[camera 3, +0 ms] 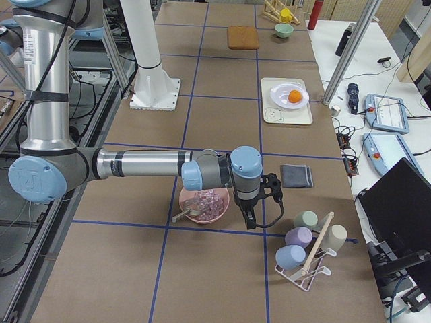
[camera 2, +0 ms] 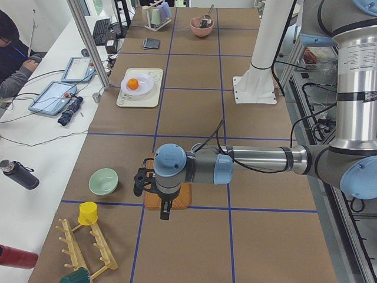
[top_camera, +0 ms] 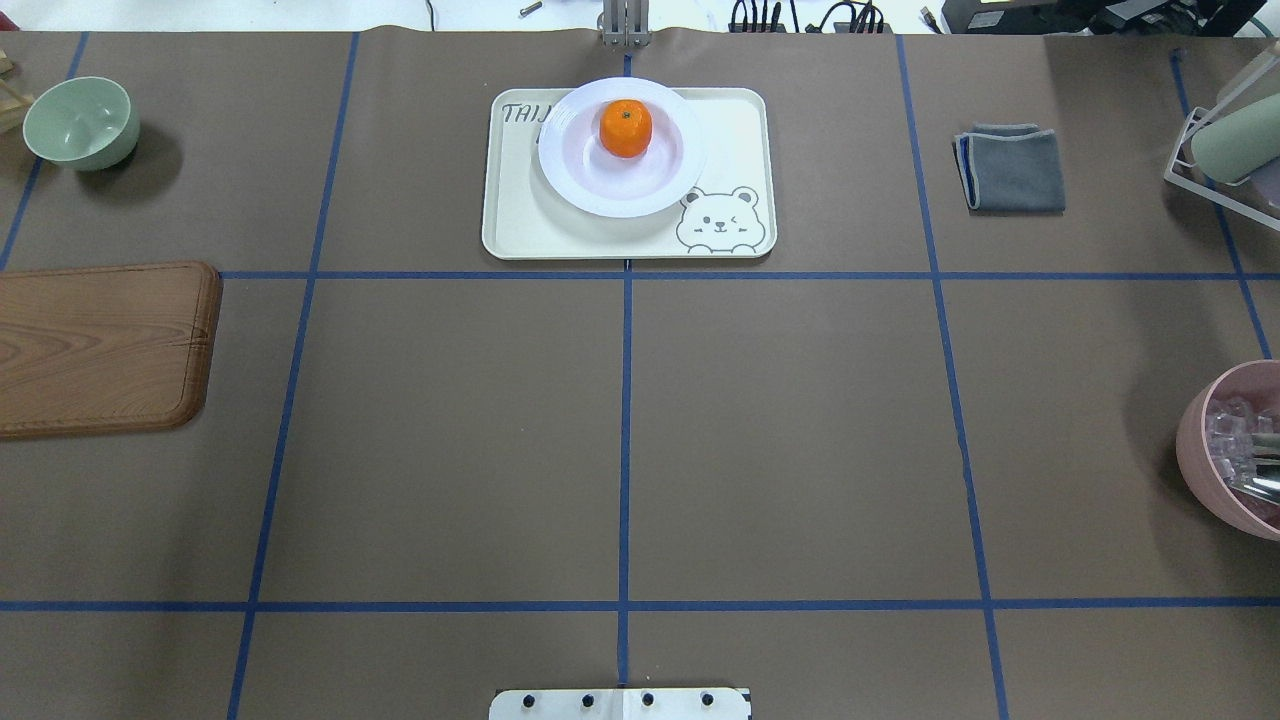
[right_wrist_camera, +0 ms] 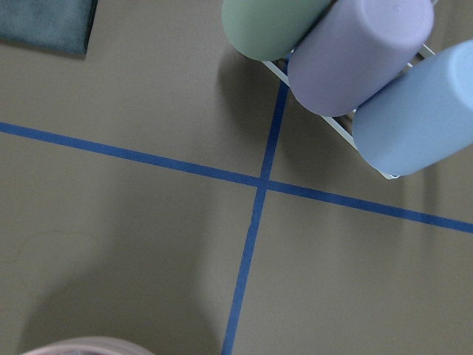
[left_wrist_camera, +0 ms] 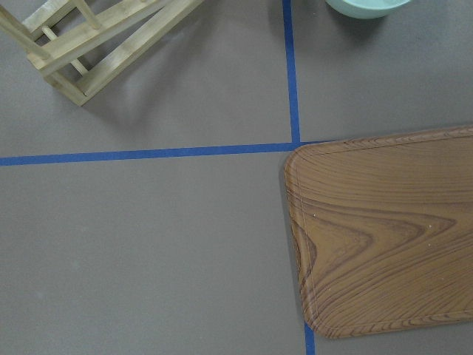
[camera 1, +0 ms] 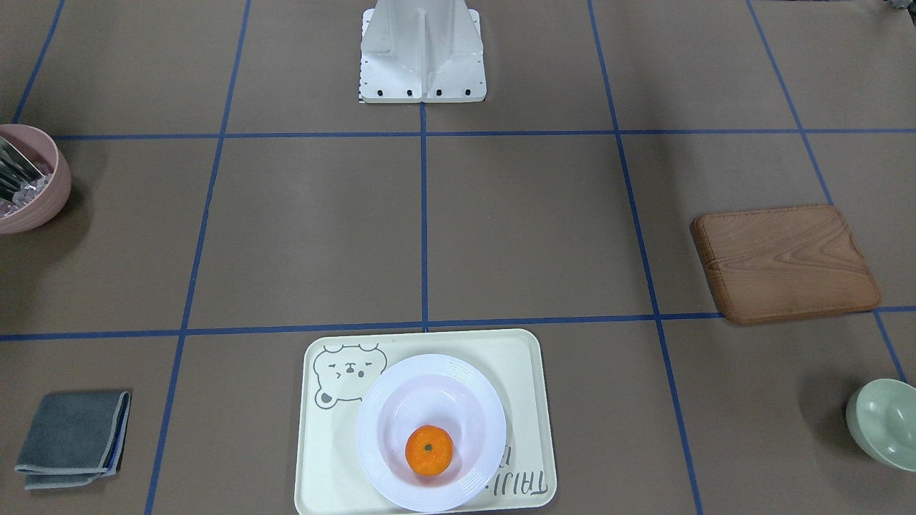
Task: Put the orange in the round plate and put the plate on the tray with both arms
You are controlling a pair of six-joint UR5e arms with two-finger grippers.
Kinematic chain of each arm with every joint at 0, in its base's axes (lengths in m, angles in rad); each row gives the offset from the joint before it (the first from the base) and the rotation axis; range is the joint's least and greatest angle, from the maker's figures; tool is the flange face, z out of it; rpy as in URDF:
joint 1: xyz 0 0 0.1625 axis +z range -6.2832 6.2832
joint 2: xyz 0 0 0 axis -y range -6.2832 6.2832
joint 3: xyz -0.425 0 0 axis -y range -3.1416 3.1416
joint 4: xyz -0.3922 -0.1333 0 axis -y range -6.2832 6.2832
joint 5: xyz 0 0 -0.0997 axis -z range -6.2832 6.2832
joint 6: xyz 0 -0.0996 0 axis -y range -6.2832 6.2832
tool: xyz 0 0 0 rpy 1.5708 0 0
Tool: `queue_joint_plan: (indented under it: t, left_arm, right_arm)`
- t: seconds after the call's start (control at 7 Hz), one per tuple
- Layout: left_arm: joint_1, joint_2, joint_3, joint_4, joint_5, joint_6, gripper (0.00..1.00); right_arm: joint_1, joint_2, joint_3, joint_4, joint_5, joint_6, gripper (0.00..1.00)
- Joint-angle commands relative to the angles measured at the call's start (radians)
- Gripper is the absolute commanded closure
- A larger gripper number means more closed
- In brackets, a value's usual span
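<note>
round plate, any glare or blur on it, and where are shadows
Overhead exterior: the round plate is sharp, with a faint pinkish sheen but no blown-out glare; the green bowl casts a dark shadow to its right. Right wrist-mounted: a broad soft shadow covers the table at lower left.

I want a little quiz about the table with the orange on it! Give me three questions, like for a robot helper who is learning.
1. True or false: the orange lies in the round plate.
2. What does the round plate stand on? A) the wooden board B) the tray C) the grey cloth
3. Fill in: the animal drawn on the tray is a ____.
Key: 1 true; 2 B; 3 bear.
</note>
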Motion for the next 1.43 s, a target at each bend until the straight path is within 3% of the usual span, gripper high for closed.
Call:
queue_joint_plan:
  t: [0.0, 0.14, 0.71, 1.29]
  left_arm:
    - [0.0, 0.001, 0.002, -0.001, 0.0, 0.003, 0.02]
    - [0.0, -0.001, 0.002, -0.003, 0.002, 0.0, 0.02]
    - [0.0, 0.007, 0.006, -0.03, 0.002, 0.004, 0.02]
    - [0.002, 0.005, 0.009, -0.027, -0.001, 0.0, 0.02]
  right_arm:
    - [0.057, 0.005, 0.056, -0.186, -0.036, -0.101, 0.0]
    - [0.057, -0.001, 0.058, -0.183, -0.085, -0.109, 0.0]
    - [0.06, -0.039, 0.016, -0.18, -0.053, -0.103, 0.0]
    - [0.06, -0.05, 0.062, -0.176, -0.05, -0.1, 0.0]
